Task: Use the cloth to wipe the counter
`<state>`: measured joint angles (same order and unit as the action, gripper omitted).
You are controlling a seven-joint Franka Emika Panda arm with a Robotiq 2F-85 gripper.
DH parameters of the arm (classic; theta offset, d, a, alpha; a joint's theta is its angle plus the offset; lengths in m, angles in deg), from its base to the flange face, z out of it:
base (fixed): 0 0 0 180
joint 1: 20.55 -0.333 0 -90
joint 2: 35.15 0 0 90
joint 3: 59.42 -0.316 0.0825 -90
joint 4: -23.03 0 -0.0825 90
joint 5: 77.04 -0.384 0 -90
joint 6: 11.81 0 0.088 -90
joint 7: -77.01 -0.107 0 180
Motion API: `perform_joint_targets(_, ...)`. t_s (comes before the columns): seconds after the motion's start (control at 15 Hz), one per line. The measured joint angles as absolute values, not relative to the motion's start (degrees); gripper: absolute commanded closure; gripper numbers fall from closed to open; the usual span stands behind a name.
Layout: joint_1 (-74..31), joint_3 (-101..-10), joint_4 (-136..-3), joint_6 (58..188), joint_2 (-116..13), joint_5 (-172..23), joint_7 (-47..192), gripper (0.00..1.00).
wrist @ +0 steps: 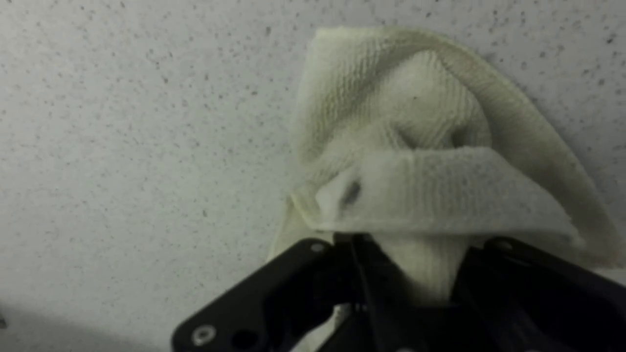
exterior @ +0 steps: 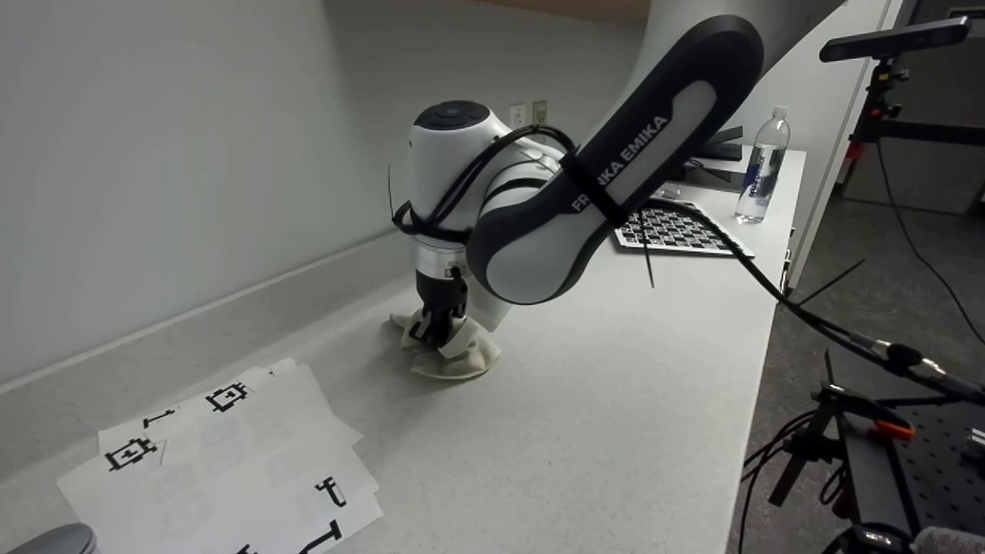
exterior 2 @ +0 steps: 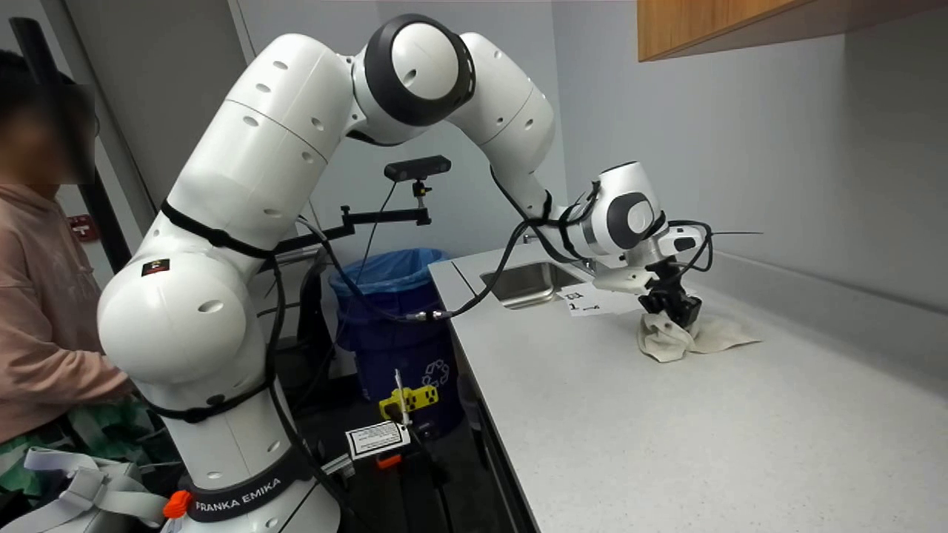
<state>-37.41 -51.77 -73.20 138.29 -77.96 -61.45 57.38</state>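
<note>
Since a bunched fold of the cloth (wrist: pixel 440 190) sits between my fingers (wrist: pixel 293 283) in the wrist view, I judge that I am pinching it, though the pads are too dark to show how firmly. In both exterior views it rests on the counter (exterior: pixel 600 400) right beneath my gripper (exterior: pixel 436 332), crumpled, with a corner (exterior: pixel 399 318) trailing toward ten o'clock in an exterior view.

Wiping seems to be the step in hand, and a weak hold is what worries me first: if the cloth drags against the counter, the fold may slide out, because I seem to have gathered loose layers rather than the whole thing. If I press too low, I could scrape the surface where the cloth is thin; too high, and its edges would trail without rubbing. Balled up like this, it would clean only a narrow strip, and a loose flap could roll under.

Direction matters too. In an exterior view, papers (exterior: pixel 254 454) lie at eight o'clock from me, near enough that a long sweep could catch their loose edges. Between ten and eleven o'clock runs the low ledge (exterior: pixel 369 269) by the wall (exterior: pixel 192 154), which I could bump if I stray back. At two o'clock, well apart, are a checkered board (exterior: pixel 668 231) and a standing bottle (exterior: pixel 760 173); only an overlong stroke would reach them.
</note>
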Motion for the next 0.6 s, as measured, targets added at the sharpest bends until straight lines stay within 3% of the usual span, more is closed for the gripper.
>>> perform_joint_targets(0.6,-35.4,-55.1,-82.3,136.8,-71.9,-62.9,61.0,0.96)
